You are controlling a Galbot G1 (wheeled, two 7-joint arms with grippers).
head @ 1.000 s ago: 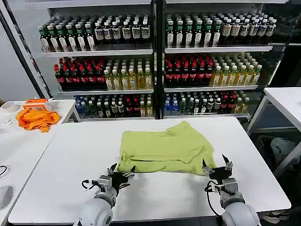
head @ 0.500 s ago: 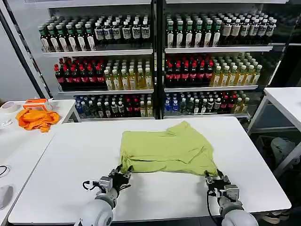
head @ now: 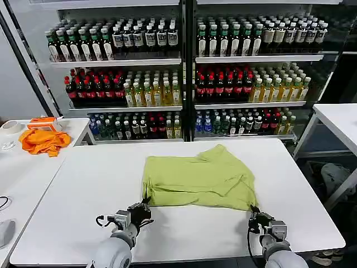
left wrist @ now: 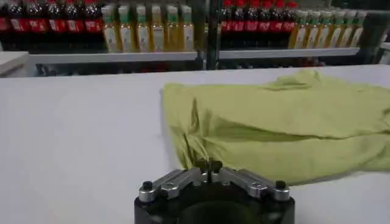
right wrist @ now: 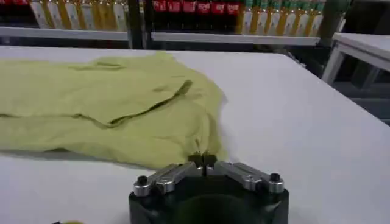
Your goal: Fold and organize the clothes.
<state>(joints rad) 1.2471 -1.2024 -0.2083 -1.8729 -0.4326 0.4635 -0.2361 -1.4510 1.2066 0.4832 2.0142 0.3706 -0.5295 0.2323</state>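
Observation:
The clothes are one yellow-green T-shirt [head: 198, 178] lying partly folded in the middle of the white table [head: 83, 184]. My left gripper [head: 145, 205] sits low at the shirt's near left corner, fingers shut on the hem. My right gripper [head: 254, 214] is at the near right corner, also shut on the fabric. In the left wrist view the T-shirt [left wrist: 286, 128] spreads out beyond the left gripper [left wrist: 208, 165], with wrinkles running into the closed tips. In the right wrist view the T-shirt [right wrist: 103, 103] bunches at the right gripper [right wrist: 202, 160].
An orange cloth [head: 43, 140] and a tape roll [head: 10, 126] lie on a side table at the left. Shelves of bottles [head: 184, 72] stand behind the table. Another white table [head: 337, 120] is at the right.
Both grippers went from open to shut on the shirt's near corners and drew back toward the table's front edge, pulling the near hem with them.

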